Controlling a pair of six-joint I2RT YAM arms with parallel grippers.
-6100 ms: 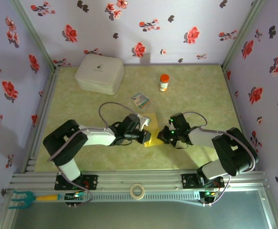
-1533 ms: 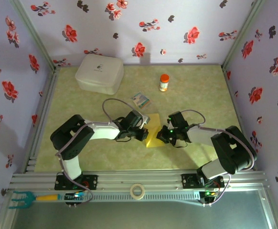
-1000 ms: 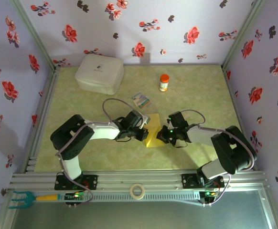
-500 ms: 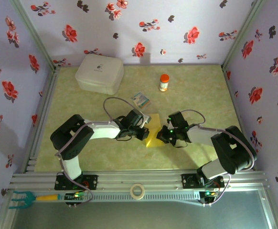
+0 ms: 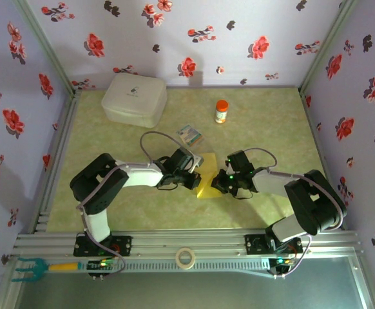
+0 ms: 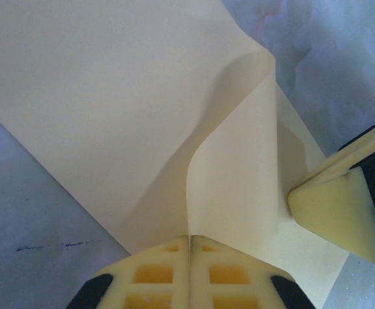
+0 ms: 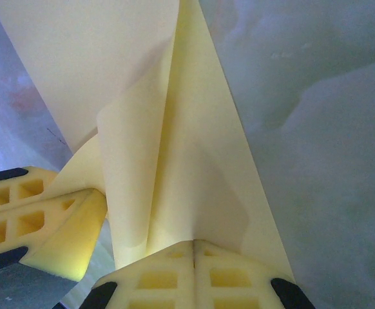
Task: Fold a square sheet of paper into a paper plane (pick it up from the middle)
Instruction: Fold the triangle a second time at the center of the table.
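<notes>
The square sheet of paper [image 5: 207, 178] is yellow and lies partly folded on the green table between the two arms. My left gripper [image 5: 194, 179] is shut on a raised fold of the sheet [image 6: 142, 109] at its left side, jaws pressed together [image 6: 189, 239]. My right gripper [image 5: 218, 184] is shut on the opposite edge, where a flap of the sheet [image 7: 174, 148] curls up above its jaws [image 7: 194, 243]. One of the right gripper's fingertips [image 6: 332, 207] touches the paper close by. The left gripper's fingers [image 7: 42, 219] appear at lower left in the right wrist view.
A white box [image 5: 134, 98] stands at the back left. An orange-capped bottle [image 5: 221, 111] is behind the paper, and a small colourful packet [image 5: 189, 134] lies just beyond the left gripper. A tape roll [image 5: 185, 258] and a teal-and-yellow tool [image 5: 36, 266] rest on the front rail.
Since six seconds ago the left arm has shifted only slightly, its gripper still at the paper. Over the last second both grippers and the sheet have stayed almost still.
</notes>
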